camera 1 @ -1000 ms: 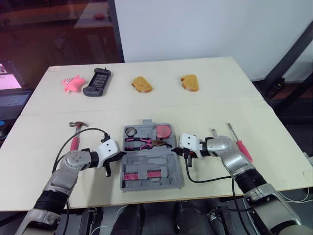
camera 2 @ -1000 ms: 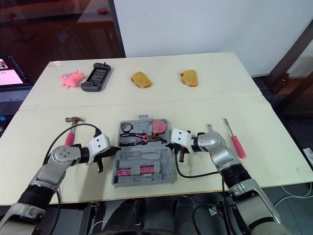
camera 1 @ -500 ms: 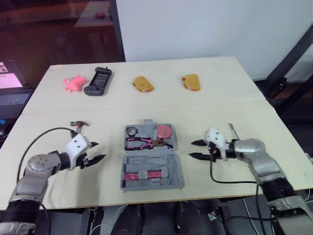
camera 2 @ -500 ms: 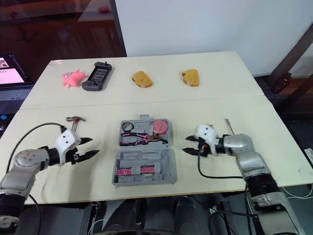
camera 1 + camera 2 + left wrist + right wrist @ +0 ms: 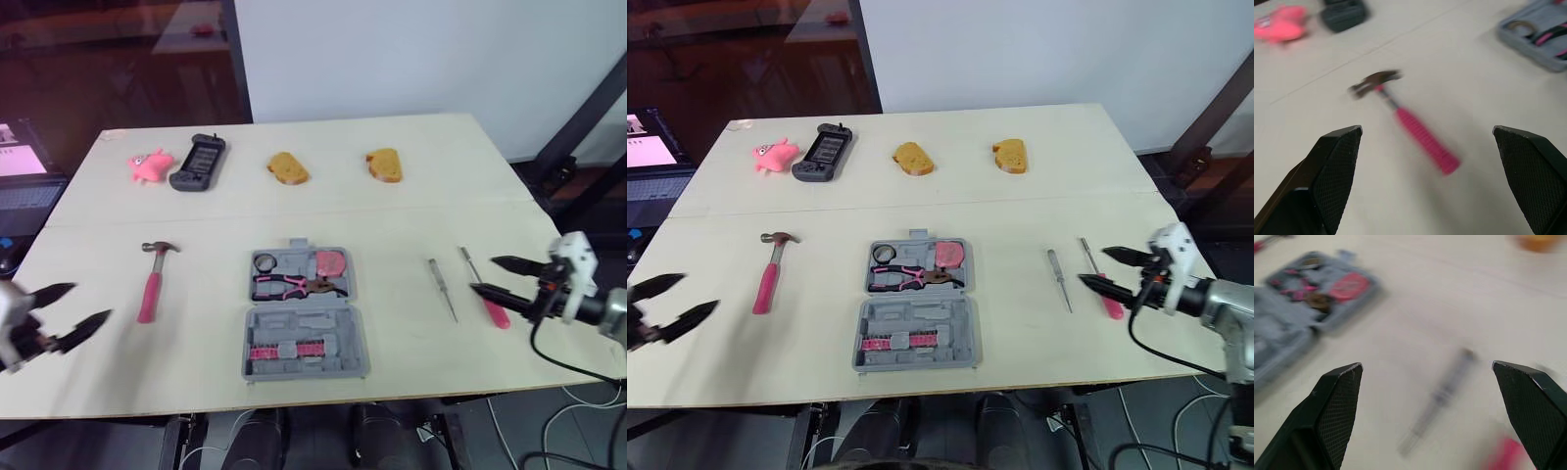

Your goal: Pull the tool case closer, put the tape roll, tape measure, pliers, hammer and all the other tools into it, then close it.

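Tool case (image 5: 305,328): lies open and flat at the front middle of the bench, both grey halves facing up, one half towards the robot and one away from it.
Tape roll (image 5: 265,261): dark ring seated in the left corner of the case's far half.
Tape measure (image 5: 331,262): pink round body in the right corner of the same half, beside the ring.
Pliers (image 5: 292,286): pink-handled, lying crosswise in the far half, just below the ring and the pink body.
Pink pieces (image 5: 284,351): short row set in the near half; too small to tell what they are.
Hammer (image 5: 152,279): on the bare bench left of the case and well apart from it, head away from the robot, pink handle towards it.
Grey screwdriver (image 5: 443,289): slim, lying on the bench to the right of the case.
Pink-handled screwdriver (image 5: 487,295): just beside the grey one, farther right.
Left fingers (image 5: 100,318): spread wide and empty, over the left front edge of the bench, left of the hammer and apart from it.
Right fingers (image 5: 482,290): spread wide and empty, by the right edge, tips over the pink-handled screwdriver; contact cannot be told.
Bench (image 5: 392,215): pale top in two panels.
Far panel: carries a pink toy (image 5: 147,164), a black handheld device (image 5: 197,162) and two bread pieces (image 5: 285,167).
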Robot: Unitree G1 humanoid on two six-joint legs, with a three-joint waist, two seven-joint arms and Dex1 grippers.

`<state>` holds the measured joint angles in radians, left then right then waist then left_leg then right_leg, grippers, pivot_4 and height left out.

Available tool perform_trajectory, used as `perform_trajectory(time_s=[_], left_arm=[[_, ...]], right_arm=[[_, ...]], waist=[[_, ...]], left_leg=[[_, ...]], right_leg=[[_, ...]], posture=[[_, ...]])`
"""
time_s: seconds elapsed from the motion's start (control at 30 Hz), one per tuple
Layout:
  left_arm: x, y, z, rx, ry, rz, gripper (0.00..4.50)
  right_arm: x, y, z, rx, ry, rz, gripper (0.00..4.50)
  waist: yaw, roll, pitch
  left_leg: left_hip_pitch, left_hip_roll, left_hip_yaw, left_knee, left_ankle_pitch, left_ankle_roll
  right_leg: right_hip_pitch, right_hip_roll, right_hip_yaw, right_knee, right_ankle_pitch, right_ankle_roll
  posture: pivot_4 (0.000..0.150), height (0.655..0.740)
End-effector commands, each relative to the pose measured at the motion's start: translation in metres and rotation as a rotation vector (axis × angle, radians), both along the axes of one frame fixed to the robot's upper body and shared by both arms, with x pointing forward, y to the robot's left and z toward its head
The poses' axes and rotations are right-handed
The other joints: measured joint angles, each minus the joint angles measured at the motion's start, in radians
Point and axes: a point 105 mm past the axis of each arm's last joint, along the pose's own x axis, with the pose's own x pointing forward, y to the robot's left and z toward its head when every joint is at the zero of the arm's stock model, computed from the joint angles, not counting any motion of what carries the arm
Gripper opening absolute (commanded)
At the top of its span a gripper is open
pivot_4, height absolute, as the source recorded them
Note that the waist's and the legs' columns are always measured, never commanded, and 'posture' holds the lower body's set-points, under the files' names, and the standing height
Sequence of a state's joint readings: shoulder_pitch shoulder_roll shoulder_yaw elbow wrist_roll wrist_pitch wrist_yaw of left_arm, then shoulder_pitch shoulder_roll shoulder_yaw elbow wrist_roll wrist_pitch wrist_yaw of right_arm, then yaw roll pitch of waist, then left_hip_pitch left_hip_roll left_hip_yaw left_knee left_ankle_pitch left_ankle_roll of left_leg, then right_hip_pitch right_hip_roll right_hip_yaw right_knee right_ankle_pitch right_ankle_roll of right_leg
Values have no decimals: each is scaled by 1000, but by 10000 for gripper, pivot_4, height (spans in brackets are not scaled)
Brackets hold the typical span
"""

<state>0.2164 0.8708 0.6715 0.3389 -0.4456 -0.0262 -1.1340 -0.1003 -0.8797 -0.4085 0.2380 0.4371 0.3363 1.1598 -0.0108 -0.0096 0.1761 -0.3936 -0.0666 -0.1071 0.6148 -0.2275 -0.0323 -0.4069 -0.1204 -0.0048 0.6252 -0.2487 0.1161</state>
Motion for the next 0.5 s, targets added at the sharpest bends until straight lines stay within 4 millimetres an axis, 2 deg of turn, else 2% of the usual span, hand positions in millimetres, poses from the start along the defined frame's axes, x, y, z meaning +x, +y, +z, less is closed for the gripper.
perform_trajectory(time_s=[0.03, 0.23, 0.4, 0.5], left_arm=[[-13, 26, 14, -7, -54, 78, 45000], [-29, 43, 7, -2, -22, 117, 45000], [-24, 40, 9, 12, -29, 100, 45000], [-16, 31, 15, -11, -41, 58, 45000]], right_arm=[[-1, -16, 11, 25, -46, -72, 44776], [-8, -28, 16, 31, -68, -96, 44776], [-9, -29, 18, 25, -70, -98, 44776], [-9, -29, 18, -11, -66, -98, 44776]], waist=[[-1, 0, 0], [-1, 0, 0], [0, 0, 0], [0, 0, 0]], left_leg=[[0, 1, 0, 0, 0, 0], [0, 1, 1, 0, 0, 0], [0, 2, 1, 0, 0, 0], [0, 2, 1, 0, 0, 0]], right_leg=[[0, 0, 0, 0, 0, -1], [0, 0, 0, -2, -1, -1], [0, 0, 0, -2, -1, -2], [0, 0, 0, -2, -1, -2]], posture=[[1500, 7400], [1500, 7400], [1500, 7400], [1500, 7400]])
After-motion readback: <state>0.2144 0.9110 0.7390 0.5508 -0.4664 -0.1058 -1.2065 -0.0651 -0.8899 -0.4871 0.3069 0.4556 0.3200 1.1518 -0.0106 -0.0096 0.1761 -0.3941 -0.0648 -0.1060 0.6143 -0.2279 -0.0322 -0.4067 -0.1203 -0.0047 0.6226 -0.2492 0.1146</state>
